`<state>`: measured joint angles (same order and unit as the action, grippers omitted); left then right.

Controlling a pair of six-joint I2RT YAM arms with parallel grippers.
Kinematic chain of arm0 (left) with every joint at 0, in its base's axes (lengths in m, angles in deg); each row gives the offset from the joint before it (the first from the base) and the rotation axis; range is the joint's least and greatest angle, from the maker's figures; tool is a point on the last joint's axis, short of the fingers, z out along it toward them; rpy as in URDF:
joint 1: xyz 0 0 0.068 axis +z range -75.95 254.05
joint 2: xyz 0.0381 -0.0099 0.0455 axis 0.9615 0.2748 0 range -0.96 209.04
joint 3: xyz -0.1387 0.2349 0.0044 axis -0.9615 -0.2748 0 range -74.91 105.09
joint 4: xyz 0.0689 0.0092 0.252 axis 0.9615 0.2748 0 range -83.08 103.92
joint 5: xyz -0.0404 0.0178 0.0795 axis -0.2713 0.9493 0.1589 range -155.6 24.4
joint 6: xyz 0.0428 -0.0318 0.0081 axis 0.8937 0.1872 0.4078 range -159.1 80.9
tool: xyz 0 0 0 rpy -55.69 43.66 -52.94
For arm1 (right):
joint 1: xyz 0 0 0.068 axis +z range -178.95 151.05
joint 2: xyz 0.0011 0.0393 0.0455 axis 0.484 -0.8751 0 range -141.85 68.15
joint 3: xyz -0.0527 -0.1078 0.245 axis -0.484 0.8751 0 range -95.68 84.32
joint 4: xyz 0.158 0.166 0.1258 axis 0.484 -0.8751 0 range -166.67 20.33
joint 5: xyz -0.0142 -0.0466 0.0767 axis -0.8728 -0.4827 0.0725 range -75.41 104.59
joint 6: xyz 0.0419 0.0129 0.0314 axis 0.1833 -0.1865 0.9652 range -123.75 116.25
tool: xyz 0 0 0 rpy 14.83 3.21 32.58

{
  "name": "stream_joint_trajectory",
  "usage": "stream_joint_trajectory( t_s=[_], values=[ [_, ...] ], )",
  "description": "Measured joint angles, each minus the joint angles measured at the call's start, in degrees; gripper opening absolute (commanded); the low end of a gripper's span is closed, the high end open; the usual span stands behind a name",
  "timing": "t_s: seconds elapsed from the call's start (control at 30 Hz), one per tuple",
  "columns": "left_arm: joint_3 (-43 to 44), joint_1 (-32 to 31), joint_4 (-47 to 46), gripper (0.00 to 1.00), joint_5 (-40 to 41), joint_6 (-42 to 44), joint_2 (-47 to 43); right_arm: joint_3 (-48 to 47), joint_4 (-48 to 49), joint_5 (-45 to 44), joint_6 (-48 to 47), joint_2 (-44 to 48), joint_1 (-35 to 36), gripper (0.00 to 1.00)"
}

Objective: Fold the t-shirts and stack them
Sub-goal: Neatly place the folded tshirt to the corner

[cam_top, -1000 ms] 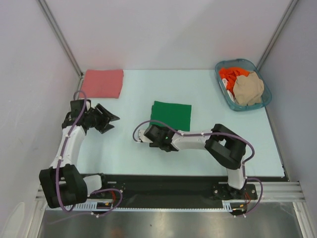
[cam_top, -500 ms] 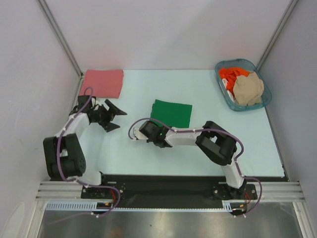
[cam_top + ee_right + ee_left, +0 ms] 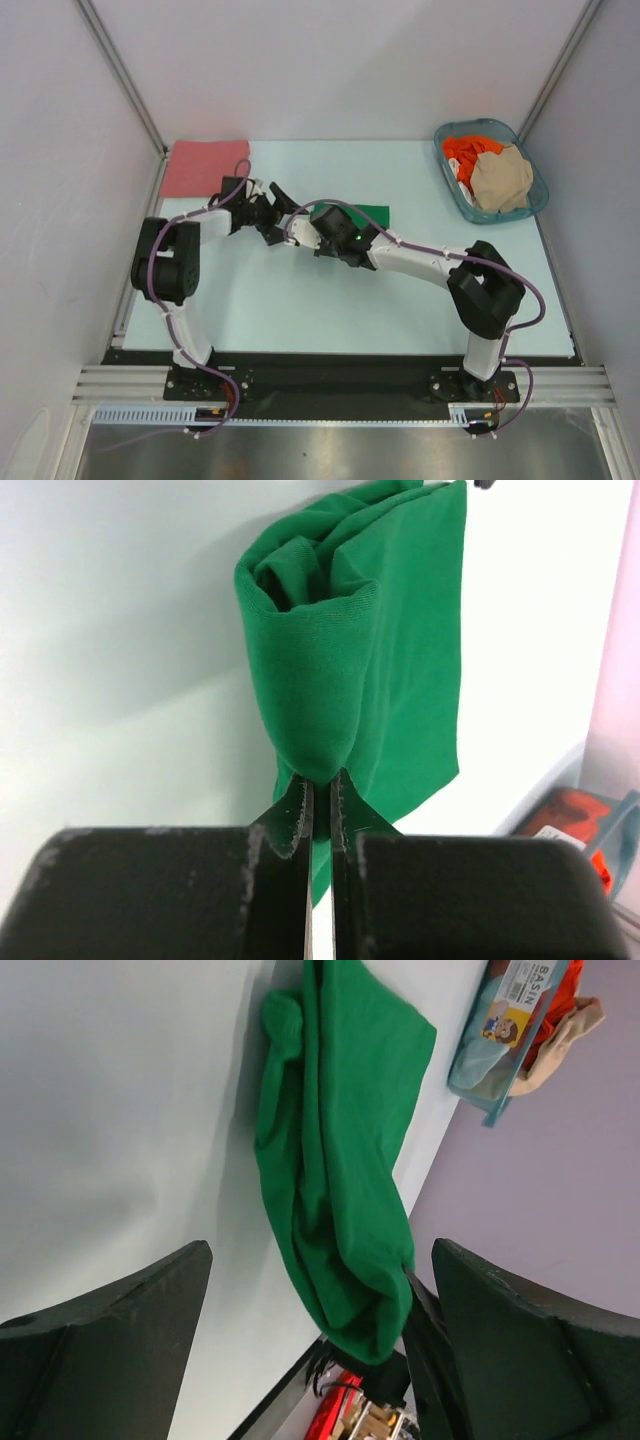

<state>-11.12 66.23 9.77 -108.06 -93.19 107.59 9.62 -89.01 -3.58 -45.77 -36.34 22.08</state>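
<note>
A bright green t-shirt [image 3: 350, 650] hangs bunched from my right gripper [image 3: 320, 785], which is shut on its folded edge. In the top view little of the green t-shirt [image 3: 372, 212] shows behind the right gripper [image 3: 308, 232]. My left gripper [image 3: 278, 212] is wide open just left of it. In the left wrist view its fingers [image 3: 120, 1340] stand either side of the green t-shirt [image 3: 340, 1160] without touching it. A folded salmon-pink t-shirt [image 3: 205, 166] lies at the far left. An orange-red t-shirt [image 3: 463, 150] and a beige t-shirt [image 3: 500, 178] lie in the basket.
The blue-grey plastic basket [image 3: 447, 165] stands at the far right corner, and its labelled wall [image 3: 505, 1030] shows in the left wrist view. Grey walls close in the table on the left, back and right. Both arms cross the table's middle.
The left arm swung right from near the pink shirt to the green one and opened wide. The right gripper shut on the green shirt's edge and drew it up and further back.
</note>
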Motion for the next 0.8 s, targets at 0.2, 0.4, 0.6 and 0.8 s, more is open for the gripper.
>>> stream_joint_trajectory(
  t_s=[0.2, 0.4, 0.6, 0.8],
  values=[
    [1.86, -1.92, -7.04, 1.0, 0.37, -5.25, 6.23, 0.0, -2.05, 3.52, 0.35, 0.59, -2.12, 0.0],
    [5.01, -4.63, -8.52, 0.98, 0.66, -9.05, 11.06, -0.11, -3.06, 5.6, 1.09, 0.81, -3.91, 0.0],
    [10.51, -6.93, -6.78, 0.87, 2.71, -10.4, 14.36, -0.98, -3.3, 5.86, 2.01, 1.07, -4.33, 0.0],
    [15.02, -7.58, -1.42, 0.77, 7.39, -9.84, 15.69, -0.98, -3.19, 6.1, 3.67, 2.29, -4.63, 0.0]
  ],
)
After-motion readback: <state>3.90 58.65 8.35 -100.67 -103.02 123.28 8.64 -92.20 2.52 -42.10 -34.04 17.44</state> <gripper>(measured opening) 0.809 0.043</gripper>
